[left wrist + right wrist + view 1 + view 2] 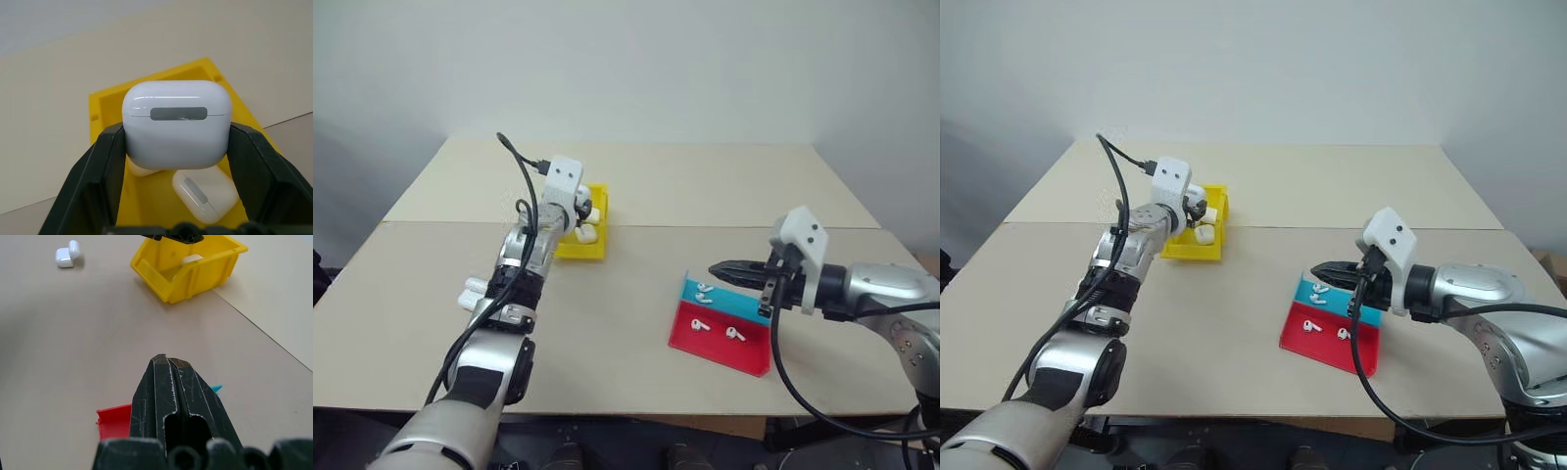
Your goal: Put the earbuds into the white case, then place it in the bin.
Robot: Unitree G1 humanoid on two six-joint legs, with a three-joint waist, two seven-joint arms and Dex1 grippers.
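1. Over the bin [105,103], left gripper [176,142] fingers flank the case [176,122], seemingly loosening.
2. Open wider and let it drop among the other cases [205,193].
3. Right gripper [717,269] fingers together, above the tray [720,348].

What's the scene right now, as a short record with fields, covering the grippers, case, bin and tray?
left gripper: over the bin, white case between its fingers
right gripper: shut, holding nothing, above the red-and-blue tray
bin: yellow, already holds other white cases
tray: loose earbuds lying on it
table: an open white case left of the bin
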